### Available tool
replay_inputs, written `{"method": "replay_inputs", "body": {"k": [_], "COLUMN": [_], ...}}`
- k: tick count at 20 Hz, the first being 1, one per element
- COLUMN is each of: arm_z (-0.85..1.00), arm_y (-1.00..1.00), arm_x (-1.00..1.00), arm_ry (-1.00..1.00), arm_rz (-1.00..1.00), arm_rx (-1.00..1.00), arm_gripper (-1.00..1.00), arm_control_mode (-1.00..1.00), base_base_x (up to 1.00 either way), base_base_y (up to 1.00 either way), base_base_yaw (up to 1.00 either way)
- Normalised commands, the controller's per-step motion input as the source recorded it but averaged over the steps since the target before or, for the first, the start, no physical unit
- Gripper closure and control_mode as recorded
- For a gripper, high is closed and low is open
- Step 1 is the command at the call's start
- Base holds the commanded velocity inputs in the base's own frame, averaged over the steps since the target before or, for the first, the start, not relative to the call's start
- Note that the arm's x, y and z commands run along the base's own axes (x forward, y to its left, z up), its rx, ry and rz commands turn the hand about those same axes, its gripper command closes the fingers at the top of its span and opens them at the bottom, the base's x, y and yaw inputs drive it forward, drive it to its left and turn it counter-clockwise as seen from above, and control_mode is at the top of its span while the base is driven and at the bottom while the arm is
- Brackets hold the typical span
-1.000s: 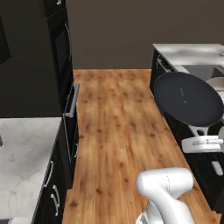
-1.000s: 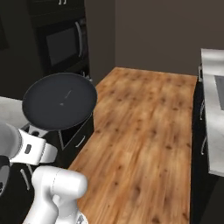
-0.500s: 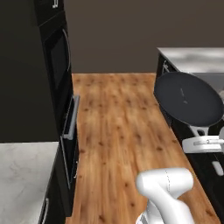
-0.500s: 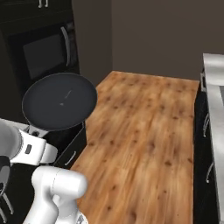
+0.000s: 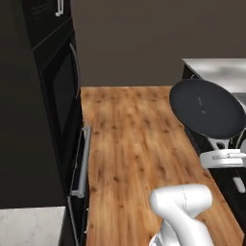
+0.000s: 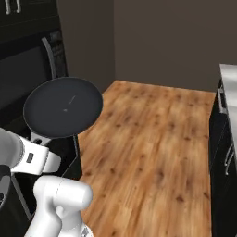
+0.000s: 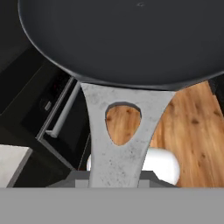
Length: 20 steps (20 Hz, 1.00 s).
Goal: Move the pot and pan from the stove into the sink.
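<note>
Above the floor: the pan (image 5: 207,109) rides high in the air, dark round body tilted so its flat face shows to both base cameras.
Pan by the clock: at 3 o'clock in the left base view, at 9 o'clock in the right base view (image 6: 63,107).
Handle: in the hand view a grey speckled handle (image 7: 122,144) with an oval hole runs from the pan's rim at 12 down to 6.
Pincer: clenched on the handle's near end (image 7: 114,183); the pan fans out just beyond it.
Below: wooden floor (image 5: 134,144), dark oven front (image 5: 62,91) at 9 o'clock in the left base view.
</note>
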Motion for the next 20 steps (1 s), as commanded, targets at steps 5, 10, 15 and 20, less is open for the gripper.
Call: {"method": "replay_inputs", "body": {"k": [5, 10, 15, 20], "arm_z": [0.0, 0.0, 0.0, 0.0], "arm_y": [0.0, 0.0, 0.0, 0.0], "arm_x": [0.0, 0.0, 0.0, 0.0], "arm_ry": [0.0, 0.0, 0.0, 0.0], "arm_rz": [0.0, 0.0, 0.0, 0.0], "arm_rx": [0.0, 0.0, 0.0, 0.0], "arm_gripper": [1.0, 1.0, 1.0, 1.0], "arm_control_mode": [1.0, 1.0, 1.0, 1.0], "base_base_x": [0.96, 0.47, 0.35, 0.35], "base_base_y": [0.22, 0.02, -0.12, -0.14], "base_base_yaw": [-0.01, 0.0, -0.05, -0.23]}}
